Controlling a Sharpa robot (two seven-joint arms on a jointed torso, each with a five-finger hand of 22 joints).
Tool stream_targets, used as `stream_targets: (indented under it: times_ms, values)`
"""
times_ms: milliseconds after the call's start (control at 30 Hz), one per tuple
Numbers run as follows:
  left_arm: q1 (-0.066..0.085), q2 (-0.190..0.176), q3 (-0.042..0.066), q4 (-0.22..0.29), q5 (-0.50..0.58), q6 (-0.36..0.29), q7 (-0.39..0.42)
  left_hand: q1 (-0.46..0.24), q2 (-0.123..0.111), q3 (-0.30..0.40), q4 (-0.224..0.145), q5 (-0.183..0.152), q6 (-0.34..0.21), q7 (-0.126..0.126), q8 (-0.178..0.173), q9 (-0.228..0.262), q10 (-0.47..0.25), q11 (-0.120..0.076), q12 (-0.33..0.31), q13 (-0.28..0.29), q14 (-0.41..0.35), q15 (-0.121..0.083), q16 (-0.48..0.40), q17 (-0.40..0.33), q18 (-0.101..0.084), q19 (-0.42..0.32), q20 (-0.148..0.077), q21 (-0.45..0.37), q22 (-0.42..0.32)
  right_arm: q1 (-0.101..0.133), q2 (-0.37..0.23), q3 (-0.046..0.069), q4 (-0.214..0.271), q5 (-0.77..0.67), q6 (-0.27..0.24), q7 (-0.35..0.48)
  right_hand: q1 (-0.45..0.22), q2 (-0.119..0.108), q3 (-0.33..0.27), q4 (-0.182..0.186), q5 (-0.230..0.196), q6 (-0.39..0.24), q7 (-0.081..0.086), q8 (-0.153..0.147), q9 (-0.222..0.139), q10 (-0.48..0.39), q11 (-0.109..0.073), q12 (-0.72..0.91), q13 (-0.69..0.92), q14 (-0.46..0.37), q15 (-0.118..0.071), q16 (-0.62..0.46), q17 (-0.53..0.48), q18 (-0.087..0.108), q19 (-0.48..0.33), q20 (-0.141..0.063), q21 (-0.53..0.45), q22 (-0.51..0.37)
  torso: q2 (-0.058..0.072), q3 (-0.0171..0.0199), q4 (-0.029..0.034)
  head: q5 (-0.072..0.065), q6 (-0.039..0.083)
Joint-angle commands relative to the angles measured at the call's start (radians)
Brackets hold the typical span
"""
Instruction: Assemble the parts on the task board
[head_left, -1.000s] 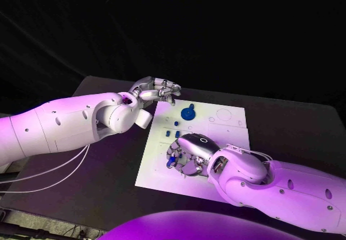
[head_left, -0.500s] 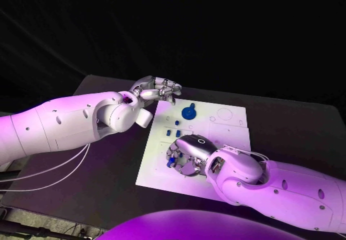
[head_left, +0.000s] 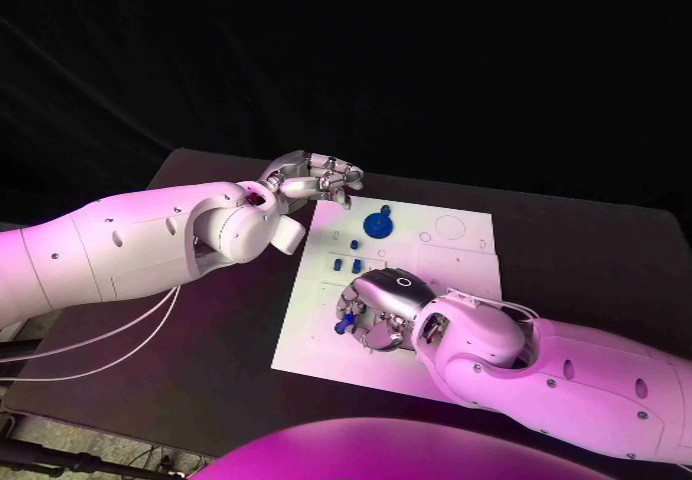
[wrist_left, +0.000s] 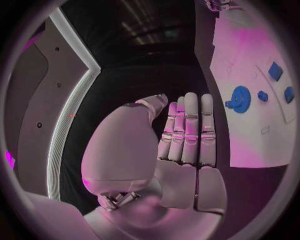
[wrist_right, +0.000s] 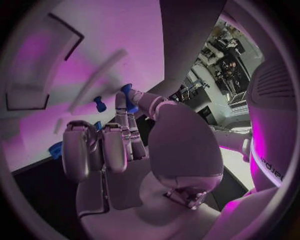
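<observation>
Since the earlier frames our right hand (head_left: 378, 305) has shifted only slightly over the board's (head_left: 325, 355) near-left part, while our left hand (head_left: 315, 180) has stayed put above the far-left corner, fingers partly curled and holding nothing. The right hand pinches a small blue part (head_left: 345, 323) at its fingertips. The blue gear (head_left: 378, 223) stands near the far edge, three small pegs (head_left: 346, 266) lie mid-board, so we judge most of the assembly remains. The right hand hides the spot beneath it.

matt white task board (head_left: 459, 262), matt black table (head_left: 591, 250), glossy blue plastic-looking parts (head_left: 378, 224), shiny metallic fingers (wrist_left: 190, 131).
</observation>
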Motion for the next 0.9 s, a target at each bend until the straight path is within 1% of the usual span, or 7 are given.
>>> stream_targets:
  times_ms: [33, 233, 300, 433, 633, 733, 900]
  values:
    - [0.001, 0.001, 0.001, 0.002, 0.005, 0.017, 0.003, -0.005, 0.001, 0.002, -0.006, 0.004, -0.007, 0.003, 0.0, 0.001, -0.007, 0.0, -0.005, 0.001, 0.001, 0.006, -0.007, -0.001, 0.011, 0.001, 0.004, -0.005, -0.002, -0.002, 0.0, -0.002, -0.003, -0.041, 0.029, -0.027, -0.006, 0.004, 0.001, -0.003, 0.003, 0.003, 0.001, 0.02, 0.04, 0.002, -0.001, -0.006, 0.001, 0.04, -0.006, 0.001, 0.001, -0.017, 0.038, -0.005, 0.0, 0.215, 0.0, 0.0, 0.0002, 0.0, 0.0]
    - [0.001, 0.0, 0.001, 0.003, 0.005, 0.017, 0.003, -0.005, 0.001, 0.002, -0.006, 0.004, -0.007, 0.003, 0.0, 0.001, -0.007, 0.0, -0.005, 0.001, 0.001, 0.006, -0.007, -0.001, 0.011, 0.001, 0.004, -0.005, -0.002, -0.005, 0.009, -0.002, -0.007, -0.039, 0.038, -0.022, -0.009, -0.001, -0.001, -0.007, 0.002, -0.001, 0.002, 0.02, 0.042, 0.001, 0.0, -0.008, 0.002, 0.039, -0.005, -0.001, -0.002, -0.017, 0.037, -0.005, -0.001, 0.215, 0.0, -0.0002, 0.0001, 0.0, 0.0]
    - [0.001, 0.0, 0.001, 0.003, 0.005, 0.017, 0.003, -0.005, 0.001, 0.002, -0.006, 0.004, -0.007, 0.003, 0.0, 0.001, -0.007, 0.0, -0.005, 0.001, 0.001, 0.006, -0.007, -0.001, 0.011, 0.001, 0.004, -0.005, -0.002, -0.007, 0.014, -0.003, -0.01, -0.033, 0.042, -0.016, -0.02, -0.012, -0.005, -0.007, 0.001, -0.011, 0.004, 0.017, 0.044, -0.002, 0.002, -0.013, 0.005, 0.04, -0.003, 0.0, -0.001, -0.017, 0.037, -0.004, -0.002, 0.215, 0.0, -0.0004, 0.0003, 0.0, -0.001]
    - [0.001, 0.0, 0.001, 0.003, 0.005, 0.017, 0.003, -0.005, 0.001, 0.002, -0.006, 0.004, -0.007, 0.003, 0.0, 0.001, -0.007, 0.0, -0.005, 0.001, 0.001, 0.006, -0.007, -0.001, 0.011, 0.001, 0.004, -0.005, -0.002, -0.009, 0.019, -0.005, -0.014, -0.021, 0.046, -0.008, -0.05, -0.038, -0.023, -0.003, 0.027, -0.051, 0.014, -0.003, 0.041, 0.004, 0.007, -0.017, 0.014, 0.04, 0.001, 0.0, -0.002, -0.018, 0.038, -0.001, 0.002, 0.215, 0.0, -0.0002, 0.0007, 0.0, -0.001]
    - [0.001, -0.001, 0.001, 0.003, 0.005, 0.016, 0.003, -0.005, 0.001, 0.002, -0.006, 0.004, -0.007, 0.003, 0.0, 0.001, -0.007, 0.0, -0.005, 0.001, 0.001, 0.006, -0.007, -0.001, 0.011, 0.001, 0.004, -0.005, -0.002, -0.011, 0.021, -0.006, -0.016, -0.011, 0.043, -0.003, -0.074, -0.057, -0.045, 0.006, 0.035, -0.081, 0.016, -0.022, 0.036, 0.01, 0.008, -0.018, 0.027, 0.04, 0.002, 0.0, -0.002, -0.018, 0.038, 0.001, 0.003, 0.216, -0.001, -0.0005, 0.0, 0.0, -0.002]
    - [0.001, -0.001, 0.001, 0.004, 0.005, 0.017, 0.003, -0.005, 0.001, 0.002, -0.006, 0.004, -0.007, 0.003, 0.0, 0.001, -0.007, 0.0, -0.005, 0.001, 0.001, 0.006, -0.007, -0.001, 0.011, 0.001, 0.004, -0.005, -0.002, -0.011, 0.019, -0.007, -0.015, -0.012, 0.027, -0.011, -0.075, -0.06, -0.048, 0.006, 0.036, -0.09, 0.016, -0.027, 0.035, 0.012, 0.007, -0.018, 0.03, 0.039, 0.001, 0.0, -0.002, -0.018, 0.038, 0.001, 0.003, 0.216, 0.0, -0.0002, 0.0005, 0.0, -0.002]
    - [0.001, -0.002, 0.001, 0.004, 0.005, 0.019, 0.002, -0.005, 0.001, 0.002, -0.006, 0.004, -0.007, 0.003, 0.0, 0.001, -0.007, 0.0, -0.005, 0.001, 0.001, 0.006, -0.007, -0.001, 0.011, 0.001, 0.004, -0.005, -0.002, -0.013, 0.008, -0.007, -0.011, -0.026, -0.028, -0.038, -0.08, -0.076, -0.059, 0.007, 0.058, -0.156, 0.023, -0.063, 0.018, 0.017, 0.002, -0.02, 0.044, 0.039, -0.003, -0.001, -0.005, -0.017, 0.037, -0.003, -0.001, 0.215, 0.0, 0.0001, -0.0001, 0.0, -0.001]
